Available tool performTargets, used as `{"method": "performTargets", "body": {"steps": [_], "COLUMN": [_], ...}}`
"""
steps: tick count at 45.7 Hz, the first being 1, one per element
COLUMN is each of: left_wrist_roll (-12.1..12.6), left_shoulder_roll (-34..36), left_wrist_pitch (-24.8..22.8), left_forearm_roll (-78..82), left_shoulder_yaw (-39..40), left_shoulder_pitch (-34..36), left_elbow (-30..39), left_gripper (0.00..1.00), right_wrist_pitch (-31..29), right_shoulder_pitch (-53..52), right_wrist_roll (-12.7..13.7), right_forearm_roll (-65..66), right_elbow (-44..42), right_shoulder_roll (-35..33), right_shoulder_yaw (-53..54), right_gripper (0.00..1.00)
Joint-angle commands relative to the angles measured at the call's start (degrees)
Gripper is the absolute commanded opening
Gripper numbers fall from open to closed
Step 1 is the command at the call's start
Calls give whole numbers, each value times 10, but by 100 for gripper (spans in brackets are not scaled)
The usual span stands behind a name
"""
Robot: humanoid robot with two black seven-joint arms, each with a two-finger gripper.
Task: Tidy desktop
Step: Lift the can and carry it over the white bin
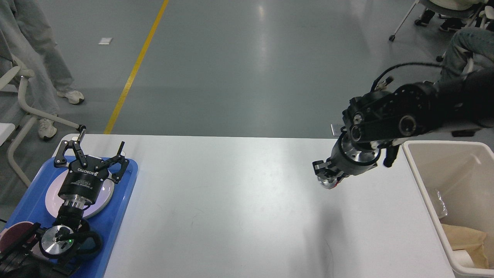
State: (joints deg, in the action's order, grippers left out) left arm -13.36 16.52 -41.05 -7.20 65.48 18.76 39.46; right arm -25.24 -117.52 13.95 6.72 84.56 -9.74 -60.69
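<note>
Counter fills the middle of your head view: the white desktop runs from the blue tray on your left to the beige bin on your right, and its broad central stretch carries only faint scuffs and the shadow of your right arm.

Your left pincer sits over the tray's far end with its fingers spread wide and holding nothing; beneath it lies a white plate, and a dark red disc shows at the tray's near corner, partly hidden by the arm.

Your right pincer points down toward the counter, near the bin's left wall. It is seen end-on and dark, with something small and red-and-silver at its tip; the fingers are pinching.

Inside the bin you see brown paper and a clear wrapper.

Beyond the counter lies grey floor with a yellow line; a standing person's legs and a chair frame are at far left, a seated person's knee at far right.
</note>
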Motion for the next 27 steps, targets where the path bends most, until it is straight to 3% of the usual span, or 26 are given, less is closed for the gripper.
{"method": "performTargets", "body": {"steps": [1,4,11,15,18,27], "left_wrist_roll": [0,0,0,0,0,0], "left_shoulder_roll": [0,0,0,0,0,0], "left_wrist_pitch": [0,0,0,0,0,0], "left_forearm_roll": [0,0,0,0,0,0], "left_shoulder_yaw": [0,0,0,0,0,0], "left_shoulder_pitch": [0,0,0,0,0,0], "left_elbow": [0,0,0,0,0,0], "left_gripper": [96,96,96,96,96,96], "right_wrist_pitch": [-65,-92,-112,-113,-112,-95], "right_shoulder_pitch": [-103,-149,-222,-230,-235,-235], "right_wrist_roll": [-16,-44,-158,-203,-216,-216], "right_forearm_roll": [-12,-13,-14,-14,-14,-34], "right_elbow": [56,83,123,126,132,131], "right_shoulder_roll": [-26,-42,-31,-14,-12,-19], "right_shoulder_yaw": [-49,-72,-173,-228,-251,-305], "right_gripper": [0,0,0,0,0,0]}}
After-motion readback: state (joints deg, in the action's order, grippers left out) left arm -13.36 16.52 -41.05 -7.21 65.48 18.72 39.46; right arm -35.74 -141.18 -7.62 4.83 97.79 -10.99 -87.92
